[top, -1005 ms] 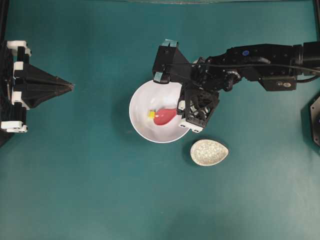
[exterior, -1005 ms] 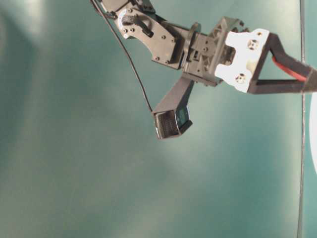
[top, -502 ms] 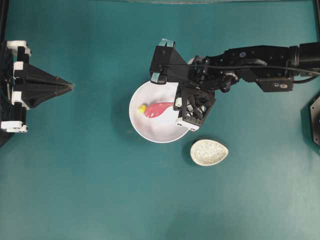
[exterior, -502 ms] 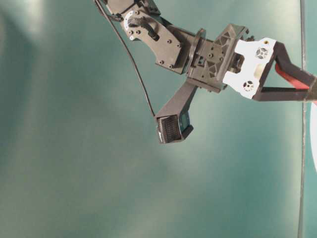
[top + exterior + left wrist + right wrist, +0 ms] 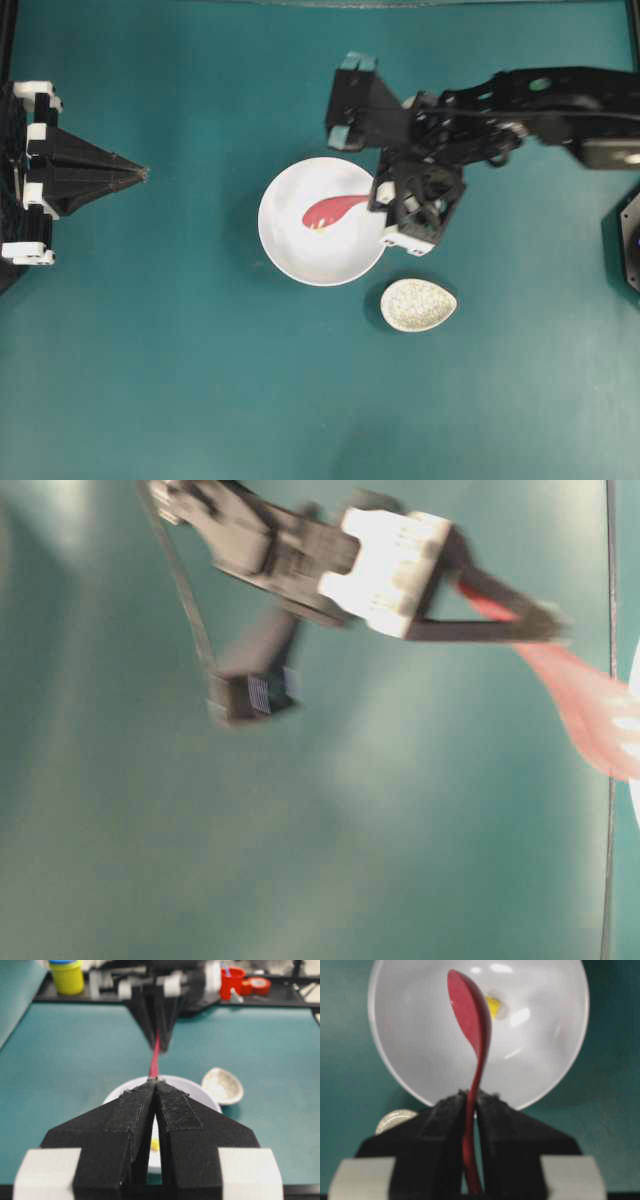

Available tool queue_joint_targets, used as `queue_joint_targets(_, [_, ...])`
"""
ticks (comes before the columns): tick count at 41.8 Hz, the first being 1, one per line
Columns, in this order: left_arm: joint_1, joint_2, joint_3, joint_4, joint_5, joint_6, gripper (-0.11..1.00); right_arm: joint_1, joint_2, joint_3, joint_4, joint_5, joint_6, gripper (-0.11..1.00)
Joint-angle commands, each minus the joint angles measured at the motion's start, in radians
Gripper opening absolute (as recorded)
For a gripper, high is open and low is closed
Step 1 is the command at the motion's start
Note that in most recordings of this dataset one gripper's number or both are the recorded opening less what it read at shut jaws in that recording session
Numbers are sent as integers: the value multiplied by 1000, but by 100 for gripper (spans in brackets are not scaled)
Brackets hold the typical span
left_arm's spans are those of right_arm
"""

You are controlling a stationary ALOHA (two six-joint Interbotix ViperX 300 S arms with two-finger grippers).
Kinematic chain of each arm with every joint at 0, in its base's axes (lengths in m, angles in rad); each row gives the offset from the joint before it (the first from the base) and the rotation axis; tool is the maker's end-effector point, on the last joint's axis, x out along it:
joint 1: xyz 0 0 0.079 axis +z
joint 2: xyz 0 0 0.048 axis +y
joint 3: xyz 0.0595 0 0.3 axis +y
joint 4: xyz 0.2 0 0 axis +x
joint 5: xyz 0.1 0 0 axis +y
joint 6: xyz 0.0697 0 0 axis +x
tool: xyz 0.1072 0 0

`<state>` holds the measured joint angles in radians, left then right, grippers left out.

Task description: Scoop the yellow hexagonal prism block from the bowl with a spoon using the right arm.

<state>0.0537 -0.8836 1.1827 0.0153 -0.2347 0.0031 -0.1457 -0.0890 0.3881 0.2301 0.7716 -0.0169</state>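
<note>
The white bowl [image 5: 290, 255] sits mid-table. My right gripper [image 5: 377, 196] is shut on the handle of the pink-red spoon [image 5: 330, 210], just past the bowl's right rim. In the right wrist view the spoon [image 5: 469, 1010] is turned on its edge above the bowl [image 5: 400, 1035]. The tiny yellow block [image 5: 493, 1006] lies on the bowl's floor just right of the scoop, not in it. Overhead, the block [image 5: 318, 226] peeks out by the scoop's lower edge. My left gripper [image 5: 141, 173] is shut and empty at the far left, pointing at the bowl [image 5: 116, 1097].
A small speckled egg-shaped dish [image 5: 418, 305] lies just below and right of the bowl, close under the right wrist. The table-level view is motion-blurred and shows the right gripper [image 5: 548, 630] with the spoon [image 5: 590, 705]. Jars and tape [image 5: 235, 980] stand beyond the far table edge.
The right arm has risen, turning the spoon on edge. The block, earlier at the scoop's tip, now lies beside the scoop.
</note>
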Motion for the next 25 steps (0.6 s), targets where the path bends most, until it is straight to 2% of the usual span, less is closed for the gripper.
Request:
queue_joint_targets(1, [3,6,-25,3,-8,-3,1,12,-84,12,3,2,14,11])
queue_joint_targets(10, [3,6,-25,3,-9,-3,1,69,-213,132,3,-21,106,11])
queue_joint_targets(18, [3,6,-23,3,-9,-3,1,150,-322,244,3,-144,172,11])
queue_joint_targets(25, [3,6,-23,3,-9,-3,1,201,-354,322,3,-207,221,11])
